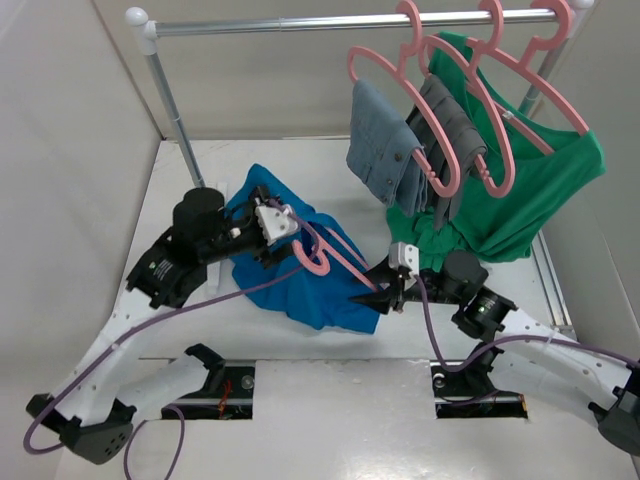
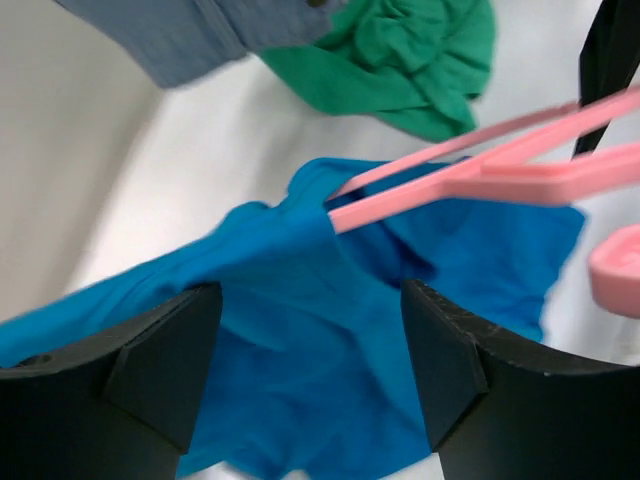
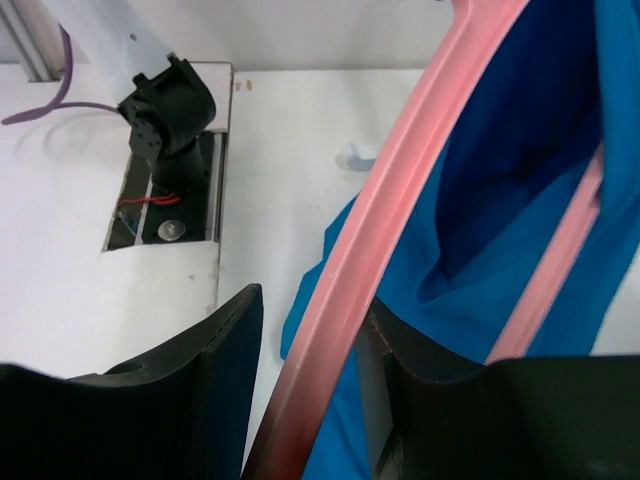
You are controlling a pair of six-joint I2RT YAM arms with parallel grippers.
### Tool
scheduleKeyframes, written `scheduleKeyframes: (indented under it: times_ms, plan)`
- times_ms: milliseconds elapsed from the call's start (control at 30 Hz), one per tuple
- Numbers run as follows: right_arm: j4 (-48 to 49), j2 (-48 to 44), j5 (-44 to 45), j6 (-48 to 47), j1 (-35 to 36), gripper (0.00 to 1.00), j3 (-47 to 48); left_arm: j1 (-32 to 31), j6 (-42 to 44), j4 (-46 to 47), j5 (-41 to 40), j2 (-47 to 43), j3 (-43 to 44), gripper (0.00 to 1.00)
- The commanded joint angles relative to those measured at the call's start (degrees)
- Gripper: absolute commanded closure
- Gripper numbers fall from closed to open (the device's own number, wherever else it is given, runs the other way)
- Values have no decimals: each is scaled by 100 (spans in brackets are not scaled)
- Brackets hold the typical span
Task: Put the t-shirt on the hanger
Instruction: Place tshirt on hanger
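Right now, my left pincer (image 2: 310, 340) stands wide open and holds nothing. The bright blue, crumpled cloth t-shirt (image 2: 300, 390) lies heaped just beyond and beneath its fingers. My right pincer (image 3: 310, 330) is closed on one arm of the slim pink plastic hanger (image 3: 400, 200), which runs up and away between its fingers. That arm and the lower bar go into the t-shirt's opening just ahead, and cloth hides their far ends. The hook is cut off from my right wrist view. Beyond my left pincer, a green cloth shirt (image 2: 420, 60) and a grey garment (image 2: 190, 30) are blurred and cropped at the top edge.
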Motion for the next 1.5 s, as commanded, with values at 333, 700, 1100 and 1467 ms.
scheduleKeyframes:
  times_ms: [333,700,1100,1467]
  plan:
    - [636,-15,-891,-74,-187,100,1,-52,2105,56,-165,-630,-181,25]
    - [373,-14,-823,-74,-187,100,177,-52,3099,-505,-34,72,256,22]
    - [319,-14,-646,-197,-187,100,124,54,3671,-2352,907,539,1330,20]
    - [29,-14,-594,-364,-187,100,239,159,4471,-2768,365,680,876,20]
